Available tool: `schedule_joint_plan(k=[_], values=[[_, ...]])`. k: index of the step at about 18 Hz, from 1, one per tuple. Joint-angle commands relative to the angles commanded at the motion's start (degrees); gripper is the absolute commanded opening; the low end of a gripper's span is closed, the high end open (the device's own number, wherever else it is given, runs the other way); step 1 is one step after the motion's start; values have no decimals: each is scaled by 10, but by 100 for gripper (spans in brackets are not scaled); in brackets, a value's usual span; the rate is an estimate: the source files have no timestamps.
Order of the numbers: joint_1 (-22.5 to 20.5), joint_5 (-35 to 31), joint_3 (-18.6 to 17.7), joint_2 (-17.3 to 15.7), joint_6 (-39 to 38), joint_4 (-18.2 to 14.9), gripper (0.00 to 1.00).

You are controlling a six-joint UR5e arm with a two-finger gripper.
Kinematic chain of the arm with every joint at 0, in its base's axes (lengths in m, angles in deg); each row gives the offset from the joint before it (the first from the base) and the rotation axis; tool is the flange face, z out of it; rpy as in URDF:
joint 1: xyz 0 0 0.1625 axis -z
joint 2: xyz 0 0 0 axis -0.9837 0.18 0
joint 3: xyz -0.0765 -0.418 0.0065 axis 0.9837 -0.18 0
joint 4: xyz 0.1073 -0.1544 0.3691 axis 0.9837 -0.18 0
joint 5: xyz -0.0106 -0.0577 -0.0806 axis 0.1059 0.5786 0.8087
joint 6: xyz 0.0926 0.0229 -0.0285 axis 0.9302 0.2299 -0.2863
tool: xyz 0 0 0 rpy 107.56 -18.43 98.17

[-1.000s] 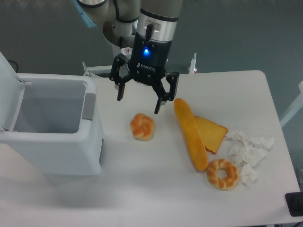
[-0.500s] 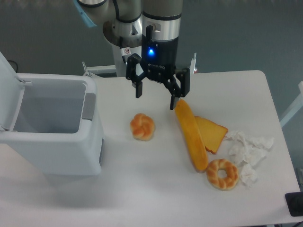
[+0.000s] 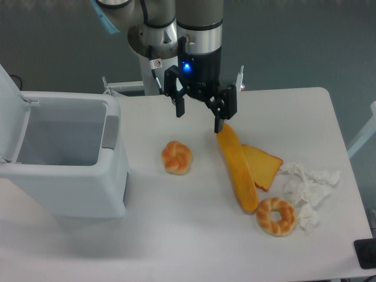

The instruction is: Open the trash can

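The trash can (image 3: 76, 188) is a large white boxy bin at the left of the table. Its lid (image 3: 10, 111) stands raised at the far left and the inside shows empty. A grey tab (image 3: 110, 131) sits on its right rim. My gripper (image 3: 198, 119) is open and empty. It hangs above the table to the right of the bin, at the far end of the long bread loaf (image 3: 237, 166).
A round bun (image 3: 177, 157) lies just right of the bin. A bread slice (image 3: 262, 165), a bagel (image 3: 275, 216) and crumpled white tissue (image 3: 307, 187) lie at the right. The white table (image 3: 188, 247) ends near the bottom edge.
My gripper has moved right and away from the bin, dipping a little, still open. The bin, its raised lid and the food have not moved.
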Motion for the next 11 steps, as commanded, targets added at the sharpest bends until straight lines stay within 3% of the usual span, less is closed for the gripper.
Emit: schedule_joint_plan(k=[4,11], values=[[3,1,-12,0,-1,-2,100],[16,4,-19,-4,-2,-50,100]])
